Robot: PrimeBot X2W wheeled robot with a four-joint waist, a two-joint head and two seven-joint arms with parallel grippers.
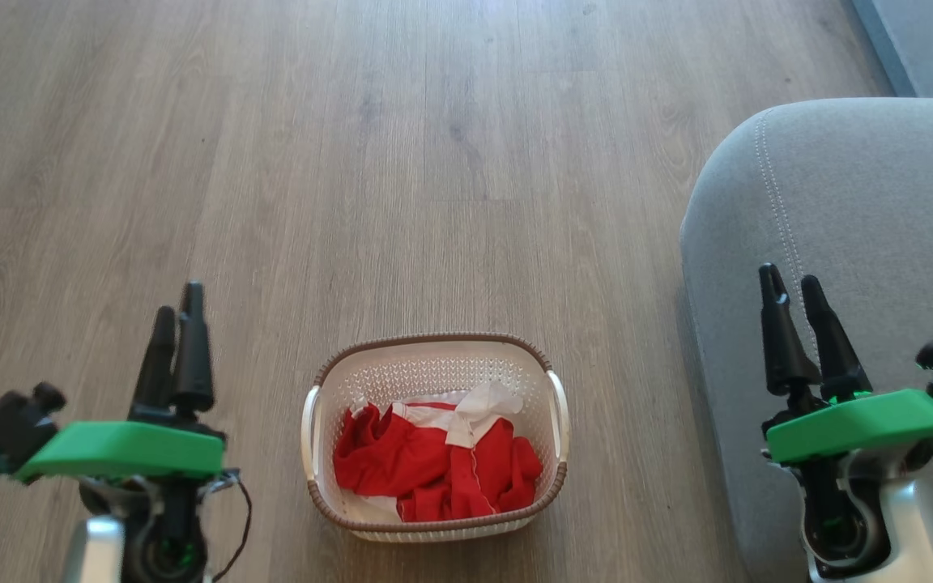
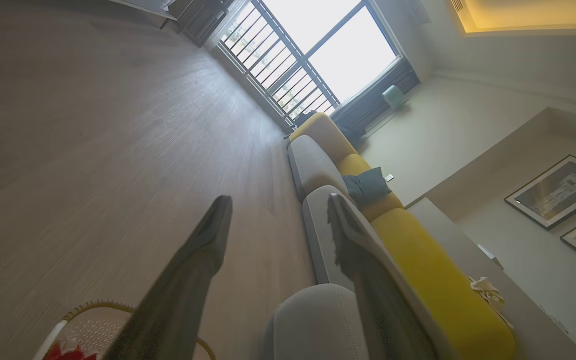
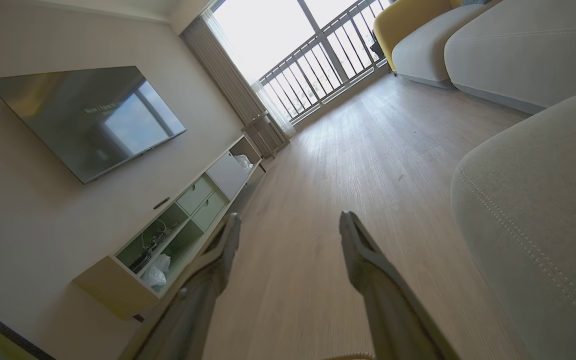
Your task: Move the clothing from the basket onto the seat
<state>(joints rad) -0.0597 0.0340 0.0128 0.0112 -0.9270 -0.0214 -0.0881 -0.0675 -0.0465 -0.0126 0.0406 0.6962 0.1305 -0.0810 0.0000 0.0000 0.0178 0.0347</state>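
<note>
Right, we are set up with the basket (image 1: 434,340) standing on the wooden floor (image 1: 402,162) squarely in front of us, between our two arms. That central spot looks deliberate: either arm can get down into it. The clothing (image 1: 426,470) lies crumpled inside, red with a white panel folded on top. It is bunched toward the near half, and the far part of the basket's perforated wall is bare.

Our left hand (image 1: 179,301) hangs over the floor to the left of the basket, fingers spread and holding nothing; the left wrist view shows the gap plainly. Our right hand (image 1: 789,277) hovers above the near edge of the seat (image 1: 879,210), fingers equally apart and empty.

The grey seat sits to our right, with a strip of floor between it and the basket, so the right arm seems the natural carrier.

All the red we can see is in the basket, so we judge the job not yet begun. Next, a hand has to dip into that pile. The fabric is soft and tangled, so one pinch may drag a second garment along.
</note>
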